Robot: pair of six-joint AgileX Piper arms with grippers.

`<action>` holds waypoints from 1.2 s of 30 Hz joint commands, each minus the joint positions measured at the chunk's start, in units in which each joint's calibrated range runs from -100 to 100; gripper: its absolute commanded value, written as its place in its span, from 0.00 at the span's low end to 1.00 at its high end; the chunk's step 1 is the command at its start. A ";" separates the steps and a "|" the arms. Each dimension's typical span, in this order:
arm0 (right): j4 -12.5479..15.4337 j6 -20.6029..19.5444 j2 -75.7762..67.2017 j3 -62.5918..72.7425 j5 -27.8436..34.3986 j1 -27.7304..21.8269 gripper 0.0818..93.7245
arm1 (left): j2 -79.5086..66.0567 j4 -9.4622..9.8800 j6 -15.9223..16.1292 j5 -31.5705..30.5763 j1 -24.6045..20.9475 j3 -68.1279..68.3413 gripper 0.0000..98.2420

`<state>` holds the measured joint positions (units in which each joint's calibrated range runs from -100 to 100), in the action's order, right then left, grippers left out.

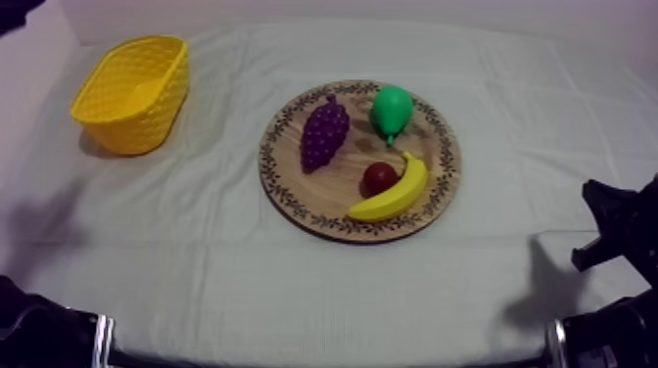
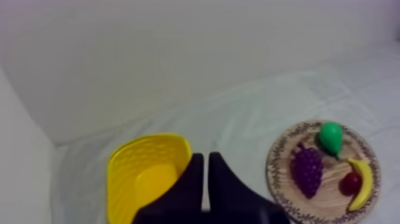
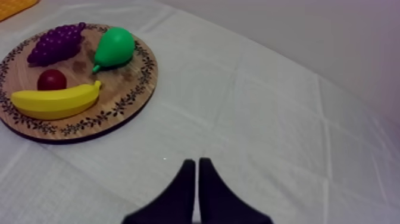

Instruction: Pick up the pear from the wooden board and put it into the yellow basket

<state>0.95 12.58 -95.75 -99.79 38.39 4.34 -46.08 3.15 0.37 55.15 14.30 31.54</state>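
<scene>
- The left gripper (image 2: 206, 156) is clenched on nothing, its two black fingers together as a narrow wedge
- The right gripper (image 3: 197, 161) is clenched on nothing too, over the bare cloth (image 1: 196, 274) and apart from the wooden board (image 1: 294, 201)
- On the near part of the board lies the banana (image 1: 397, 194), with the small red fruit (image 1: 379, 177) touching its inner curve
- Behind them are the grapes (image 1: 324, 132) and, beside them at the far right part of the board, the pear (image 1: 393, 111), which nothing holds
- Farthest, at the left side of the table, the yellow basket (image 1: 147, 122) stands upright, well apart from the board
</scene>
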 commanded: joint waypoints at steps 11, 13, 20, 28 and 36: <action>0.00 -0.01 -0.01 0.01 0.00 0.02 0.00 | 26.50 4.57 -9.14 1.58 18.34 -17.78 0.24; 0.00 -0.01 -0.01 0.01 0.00 0.02 0.00 | 29.38 4.52 -10.28 1.57 19.56 -18.53 0.36; 0.00 -0.01 -0.01 0.01 0.00 0.02 0.00 | 39.30 2.81 -12.64 4.71 21.18 -24.53 0.79; 0.00 -0.01 -0.01 0.01 0.00 0.02 0.00 | 51.60 2.49 -17.86 10.93 21.43 -35.49 0.97; 0.00 -0.01 -0.01 0.01 0.00 0.02 0.00 | 64.77 1.04 -20.38 13.08 20.76 -46.59 0.97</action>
<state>0.95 12.57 -95.75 -99.79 38.39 4.34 14.54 4.61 -20.22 68.10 35.22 -11.92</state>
